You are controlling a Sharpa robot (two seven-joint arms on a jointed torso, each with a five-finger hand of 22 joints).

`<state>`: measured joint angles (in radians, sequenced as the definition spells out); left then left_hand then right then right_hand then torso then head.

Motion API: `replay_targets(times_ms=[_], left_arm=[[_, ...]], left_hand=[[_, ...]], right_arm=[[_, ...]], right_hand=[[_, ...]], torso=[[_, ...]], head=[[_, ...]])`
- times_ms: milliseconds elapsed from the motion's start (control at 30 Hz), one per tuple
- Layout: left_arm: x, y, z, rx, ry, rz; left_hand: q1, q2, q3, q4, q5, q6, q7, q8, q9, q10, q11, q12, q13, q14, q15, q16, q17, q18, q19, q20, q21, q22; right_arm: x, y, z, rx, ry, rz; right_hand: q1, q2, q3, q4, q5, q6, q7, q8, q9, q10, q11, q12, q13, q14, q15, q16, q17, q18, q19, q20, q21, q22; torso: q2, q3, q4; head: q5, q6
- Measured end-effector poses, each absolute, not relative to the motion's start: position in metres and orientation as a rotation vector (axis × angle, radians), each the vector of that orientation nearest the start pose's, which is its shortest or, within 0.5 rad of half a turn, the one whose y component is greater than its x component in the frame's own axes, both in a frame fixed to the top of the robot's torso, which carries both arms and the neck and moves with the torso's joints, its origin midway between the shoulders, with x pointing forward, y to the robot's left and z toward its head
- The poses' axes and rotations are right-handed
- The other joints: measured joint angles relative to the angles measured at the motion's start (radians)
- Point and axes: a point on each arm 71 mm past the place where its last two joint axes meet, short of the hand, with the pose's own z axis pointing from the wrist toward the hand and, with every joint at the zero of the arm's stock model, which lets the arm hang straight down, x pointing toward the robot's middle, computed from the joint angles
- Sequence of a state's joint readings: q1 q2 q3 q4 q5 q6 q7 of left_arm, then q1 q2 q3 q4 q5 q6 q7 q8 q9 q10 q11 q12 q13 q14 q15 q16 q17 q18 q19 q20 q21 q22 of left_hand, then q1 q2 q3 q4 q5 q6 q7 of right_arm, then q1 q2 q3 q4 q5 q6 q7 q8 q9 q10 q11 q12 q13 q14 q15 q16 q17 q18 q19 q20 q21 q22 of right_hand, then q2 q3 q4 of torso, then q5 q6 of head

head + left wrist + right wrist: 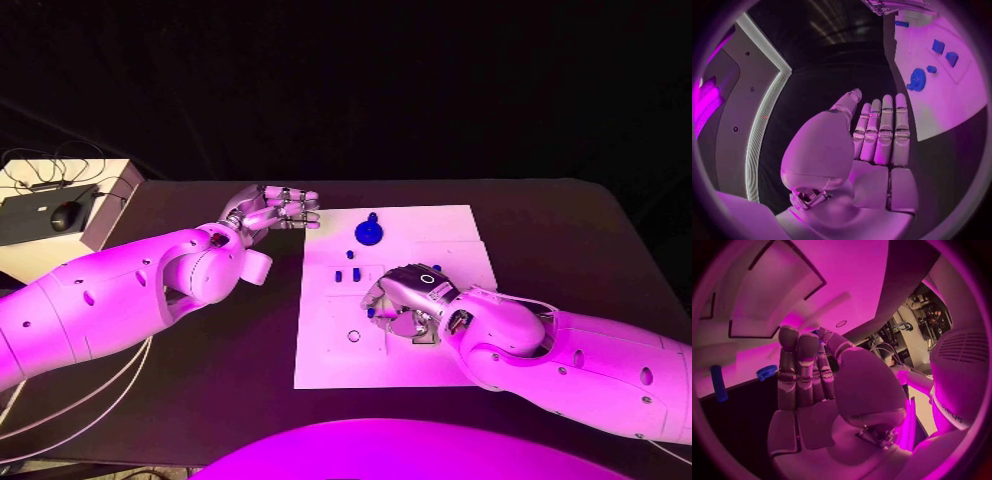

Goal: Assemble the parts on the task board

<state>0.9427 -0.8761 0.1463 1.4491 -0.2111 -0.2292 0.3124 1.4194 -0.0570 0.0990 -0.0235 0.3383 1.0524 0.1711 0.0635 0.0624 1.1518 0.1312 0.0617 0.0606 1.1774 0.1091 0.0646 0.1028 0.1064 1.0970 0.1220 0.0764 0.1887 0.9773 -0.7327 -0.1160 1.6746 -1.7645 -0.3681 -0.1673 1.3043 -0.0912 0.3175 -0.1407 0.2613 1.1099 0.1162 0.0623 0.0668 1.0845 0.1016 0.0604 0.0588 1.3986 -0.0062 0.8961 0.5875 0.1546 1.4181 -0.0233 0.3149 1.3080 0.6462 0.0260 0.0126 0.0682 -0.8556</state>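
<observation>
Two silver many-fingered hands work over the flat white task board [433,225] at centre frame. The left hand [274,212] hovers off the board's upper-left corner, fingers straight and together, holding nothing. The right hand [408,300] is curled above the board's middle; whether it grips anything I cannot tell. A round blue gear part [369,232] lies near the board's top edge, with small blue pieces [346,275] just below it.

The task board [433,225] lies mid-table, the gear [369,232] on its far part, a box [108,205] far left.
</observation>
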Motion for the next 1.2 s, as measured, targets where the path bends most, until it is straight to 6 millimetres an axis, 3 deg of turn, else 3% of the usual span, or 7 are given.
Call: replay_targets(times_ms=[167, 300, 567, 667, 767, 967, 1200], left_arm=[[0.474, 0.247, -0.244, -1.133, 1.526, -1.441], [0.473, 0.247, -0.244, -1.134, 1.529, -1.442], [0.473, 0.247, -0.244, -1.134, 1.535, -1.446], [0.473, 0.246, -0.244, -1.133, 1.537, -1.447], [0.474, 0.246, -0.244, -1.133, 1.537, -1.448], [0.475, 0.246, -0.245, -1.133, 1.535, -1.446], [0.476, 0.247, -0.246, -1.133, 1.531, -1.443]], left_hand=[[0.009, 0.009, -0.004, -0.001, 0.0, 0.0, 0.0, 0.0, 0.0, -0.001, 0.001, 0.0, 0.0, -0.004, -0.004, 0.0, 0.002, 0.0, 0.0, 0.0, 0.0, -0.006], [0.01, 0.01, 0.007, -0.003, 0.0, 0.0, 0.0, 0.0, 0.0, -0.001, 0.001, 0.0, 0.0, -0.004, -0.004, 0.0, 0.002, 0.0, 0.0, 0.0, 0.0, -0.006], [0.01, 0.01, 0.01, -0.004, 0.0, 0.0, 0.0, 0.0, 0.0, -0.001, 0.001, 0.0, 0.0, -0.004, -0.004, 0.0, 0.001, 0.0, 0.0, 0.0, 0.0, -0.007], [0.01, 0.01, 0.01, -0.004, 0.0, 0.0, 0.0, 0.0, 0.0, -0.001, 0.001, 0.0, 0.0, -0.004, -0.004, 0.0, 0.001, 0.0, 0.0, 0.0, 0.0, -0.007], [0.01, 0.01, 0.01, -0.004, 0.0, 0.0, 0.0, 0.0, 0.0, -0.001, 0.001, 0.0, 0.0, -0.004, -0.004, 0.0, 0.001, 0.0, 0.0, 0.0, 0.0, -0.007], [0.006, 0.006, 0.01, -0.004, 0.0, 0.0, 0.0, 0.0, 0.0, -0.001, 0.001, 0.0, 0.0, -0.004, -0.004, 0.0, 0.002, 0.0, 0.0, 0.0, 0.0, -0.007], [0.004, 0.004, 0.01, -0.004, 0.0, 0.0, 0.0, 0.0, 0.0, -0.001, 0.001, 0.0, 0.0, -0.004, -0.004, 0.0, 0.002, 0.0, 0.0, 0.0, 0.0, -0.007]], right_arm=[[0.378, -0.102, -0.277, -0.442, 1.704, 0.812], [0.378, -0.102, -0.276, -0.431, 1.692, 0.819], [0.375, -0.105, -0.27, -0.39, 1.662, 0.848], [0.374, -0.111, -0.267, -0.361, 1.649, 0.859], [0.376, -0.12, -0.26, -0.328, 1.636, 0.862], [0.396, -0.148, -0.236, -0.282, 1.61, 0.824], [0.423, -0.181, -0.215, -0.261, 1.63, 0.756]], right_hand=[[0.014, -0.014, -0.045, 0.01, -0.004, -0.028, -0.005, 0.0, 0.0, -0.042, 0.011, 0.016, 0.0, -0.02, 0.004, -0.007, -0.016, 0.0, -0.017, 0.005, -0.075, 0.0], [0.031, -0.011, -0.079, 0.025, -0.004, -0.035, -0.012, 0.0, 0.0, -0.045, 0.008, 0.028, 0.0, -0.02, 0.004, -0.002, -0.032, 0.0, -0.005, 0.006, -0.101, 0.0], [0.034, -0.008, -0.07, 0.022, 0.006, -0.038, -0.009, 0.0, 0.0, -0.021, 0.001, 0.028, 0.0, -0.012, -0.004, 0.004, -0.043, 0.009, 0.016, -0.001, -0.102, 0.0], [0.034, -0.008, -0.046, 0.023, 0.029, -0.038, 0.002, 0.0, 0.0, 0.027, -0.011, 0.035, 0.0, 0.011, -0.01, 0.011, -0.043, 0.009, 0.04, -0.003, -0.032, 0.0], [0.034, -0.007, -0.02, 0.022, 0.037, -0.033, 0.011, 0.0, 0.001, 0.082, -0.022, 0.029, 0.0, 0.024, -0.014, 0.011, -0.04, 0.009, 0.044, -0.004, 0.013, 0.0], [0.013, -0.013, -0.011, 0.024, 0.031, -0.025, 0.01, 0.0, 0.001, 0.109, -0.028, 0.007, 0.0, 0.022, -0.016, 0.01, -0.032, 0.008, 0.045, -0.005, 0.013, 0.0], [0.006, -0.019, -0.097, 0.032, 0.039, -0.036, -0.001, 0.0, 0.001, 0.065, -0.017, 0.007, 0.001, 0.013, -0.012, 0.005, -0.018, 0.007, 0.039, -0.01, 0.003, -0.001]], torso=[[0.0, 0.0, 0.0], [0.0, 0.0, 0.0001], [0.0, 0.0, 0.0004], [0.0, 0.0, 0.0004], [0.0, 0.0, 0.0003], [-0.001, 0.0, 0.0002], [-0.002, 0.0004, -0.0006]], head=[[-0.001, 0.0], [-0.001, 0.0], [-0.003, 0.0], [-0.004, 0.001], [-0.005, 0.003], [-0.007, 0.01], [-0.012, 0.021]])
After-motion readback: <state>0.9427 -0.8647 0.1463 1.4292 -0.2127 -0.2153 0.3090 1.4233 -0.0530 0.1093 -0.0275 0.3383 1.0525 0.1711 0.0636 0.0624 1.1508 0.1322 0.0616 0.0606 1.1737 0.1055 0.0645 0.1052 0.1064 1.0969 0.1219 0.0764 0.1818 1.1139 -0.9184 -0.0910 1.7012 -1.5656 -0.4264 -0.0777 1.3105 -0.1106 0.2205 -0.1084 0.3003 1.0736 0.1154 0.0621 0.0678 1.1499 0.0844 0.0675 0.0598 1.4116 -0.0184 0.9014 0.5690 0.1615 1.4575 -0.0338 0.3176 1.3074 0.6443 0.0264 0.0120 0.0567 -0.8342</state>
